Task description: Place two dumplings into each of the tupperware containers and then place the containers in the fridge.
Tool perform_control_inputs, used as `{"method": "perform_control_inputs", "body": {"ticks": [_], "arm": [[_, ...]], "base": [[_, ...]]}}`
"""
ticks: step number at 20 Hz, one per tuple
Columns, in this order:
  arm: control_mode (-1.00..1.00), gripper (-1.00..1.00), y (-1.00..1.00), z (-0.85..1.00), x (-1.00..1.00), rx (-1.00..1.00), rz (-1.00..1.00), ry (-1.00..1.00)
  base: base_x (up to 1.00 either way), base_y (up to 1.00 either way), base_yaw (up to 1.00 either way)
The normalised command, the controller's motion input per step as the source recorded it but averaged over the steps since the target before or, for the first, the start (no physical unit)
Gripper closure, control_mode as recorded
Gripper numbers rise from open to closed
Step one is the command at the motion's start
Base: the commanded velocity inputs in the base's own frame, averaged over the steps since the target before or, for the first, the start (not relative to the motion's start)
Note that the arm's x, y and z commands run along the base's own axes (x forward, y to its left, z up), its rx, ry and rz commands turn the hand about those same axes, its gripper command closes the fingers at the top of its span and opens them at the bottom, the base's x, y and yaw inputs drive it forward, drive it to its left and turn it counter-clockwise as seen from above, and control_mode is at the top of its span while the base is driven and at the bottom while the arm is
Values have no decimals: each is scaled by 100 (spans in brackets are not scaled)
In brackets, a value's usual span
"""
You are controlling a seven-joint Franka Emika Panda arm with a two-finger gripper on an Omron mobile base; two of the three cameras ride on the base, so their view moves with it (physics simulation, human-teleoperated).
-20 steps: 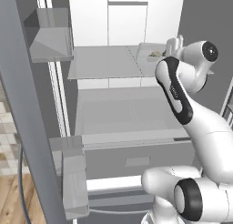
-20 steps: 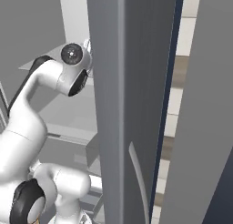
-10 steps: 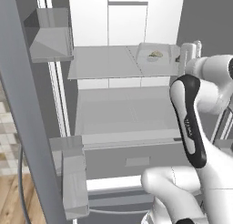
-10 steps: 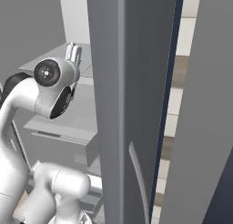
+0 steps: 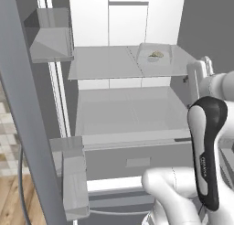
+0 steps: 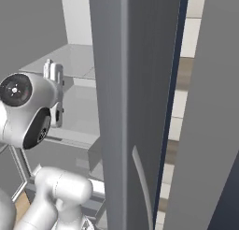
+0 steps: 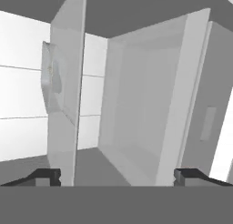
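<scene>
Since a second ago the arm has swung back from the shelf toward the right edge of the left base view, and the container it stood beside is now uncovered.

Nearest, in the hand view, the gripper [image 7: 116, 177] shows two dark fingertips [image 7: 45, 176] low in the frame, set far apart with nothing between them; it holds and touches nothing. In the left base view the gripper [image 5: 201, 69] stands at the right edge, just right of the shelf's end and apart from the container.

Beyond it the fridge [image 5: 123, 128] stands open, filling the middle of the left base view: one closed drawer front at lower centre and, above it, one flat shelf [image 5: 100, 64] across the upper middle. Its open door [image 6: 126, 107] fills the centre of the right base view.

Farthest back, one tupperware container [image 5: 155, 55] sits on the right part of that shelf, in the upper right of the frame. Inside lie small tan dumplings [image 5: 154, 55]; their number cannot be counted at this size. In the hand view the same container [image 7: 51, 84] appears at the left, turned on edge by the camera's roll.
</scene>
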Motion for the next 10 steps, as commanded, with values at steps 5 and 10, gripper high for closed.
{"method": "perform_control_inputs", "body": {"ticks": [5,10], "arm": [[-100,-100,27,0,-100,-29,10,41],[-100,-100,-19,-5,-31,-24,5,32]], "base": [[0,0,0],[0,0,0]]}}
